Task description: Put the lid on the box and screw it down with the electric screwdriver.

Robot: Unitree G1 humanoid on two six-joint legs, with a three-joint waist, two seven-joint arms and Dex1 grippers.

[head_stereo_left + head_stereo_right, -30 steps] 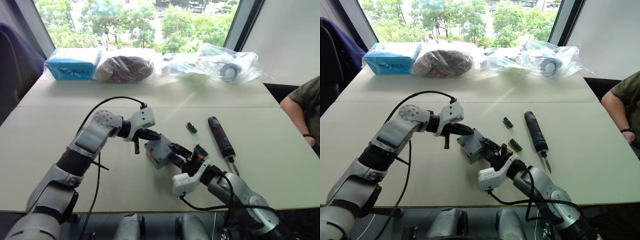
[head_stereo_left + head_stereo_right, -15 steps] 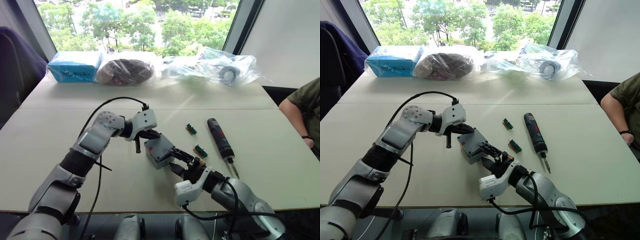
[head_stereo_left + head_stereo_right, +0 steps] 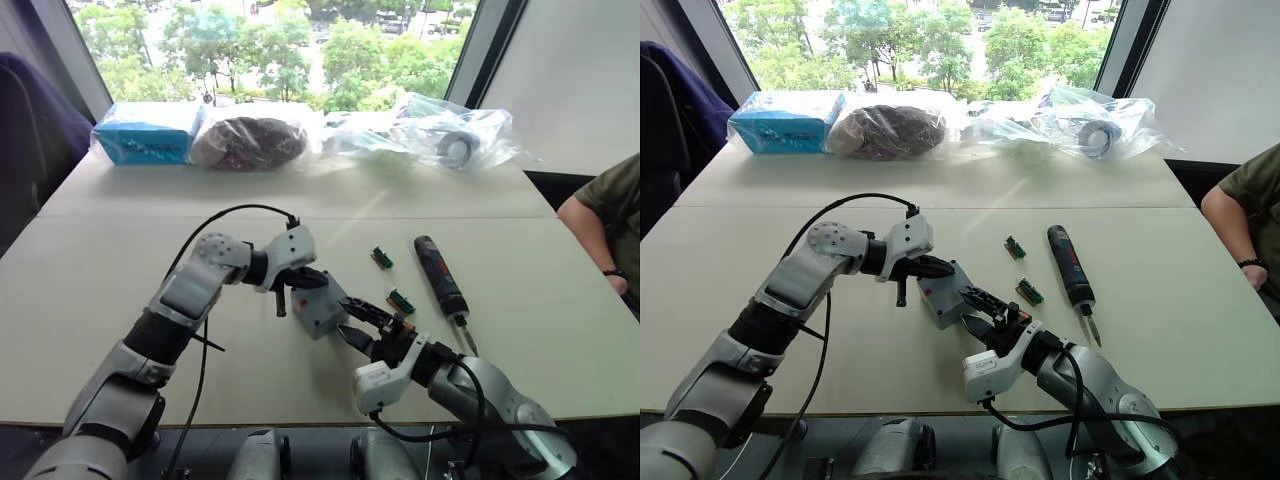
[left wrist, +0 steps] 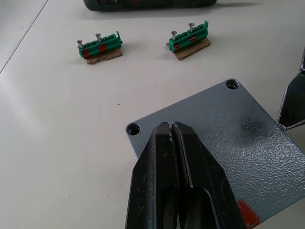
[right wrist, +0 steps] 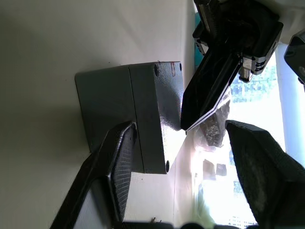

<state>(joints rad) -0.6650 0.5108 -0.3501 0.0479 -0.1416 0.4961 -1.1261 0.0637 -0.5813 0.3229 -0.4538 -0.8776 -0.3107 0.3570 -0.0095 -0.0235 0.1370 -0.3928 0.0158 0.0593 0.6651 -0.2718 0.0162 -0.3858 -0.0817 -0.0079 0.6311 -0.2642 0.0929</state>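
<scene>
Lid (image 4: 224,129): square, speckled grey plastic, corner screw holes.

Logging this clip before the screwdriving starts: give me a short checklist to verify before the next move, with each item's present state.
1. Lid seated on the box: ok, edges look flush.
2. Left hand steadying the lid: ok, fingers shut, tips resting on its top face.
3. Right hand free for the tool: not ok, open but closing to grip, fingers pointing at the box.
4. Electric screwdriver reachable: ok, lying untouched on the table on the right arm's side.
5. Corner screws in place: not ok for the two holes in the left wrist view, which are empty.
6. Green connectors out of the way: ok, apart from the box.
</scene>
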